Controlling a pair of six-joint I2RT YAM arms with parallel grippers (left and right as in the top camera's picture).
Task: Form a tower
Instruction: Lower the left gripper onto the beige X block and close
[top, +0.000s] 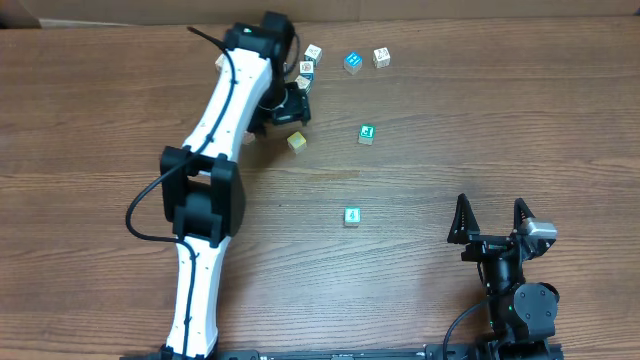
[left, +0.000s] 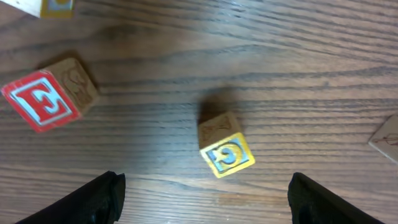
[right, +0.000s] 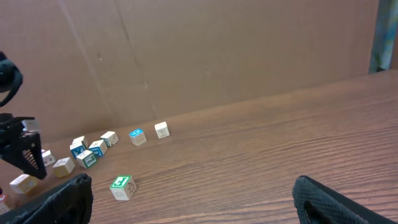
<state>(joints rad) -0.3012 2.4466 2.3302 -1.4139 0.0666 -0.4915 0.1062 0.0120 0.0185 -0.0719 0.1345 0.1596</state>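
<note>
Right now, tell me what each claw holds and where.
Nothing. The left claw hangs open above the yellow cube; the right claw is open and empty.

The overhead camera looks straight down on my table (top: 450, 110). My left wrist camera hangs close above a yellow cube (left: 226, 152), facing down. My right wrist camera looks low across the table toward the far cardboard wall (right: 186, 56), sharing those far cubes (right: 93, 149).

loose letter cubes (top: 367, 134) lie scattered singly and in a cluster on the brown wooden table (top: 450, 120).
</note>
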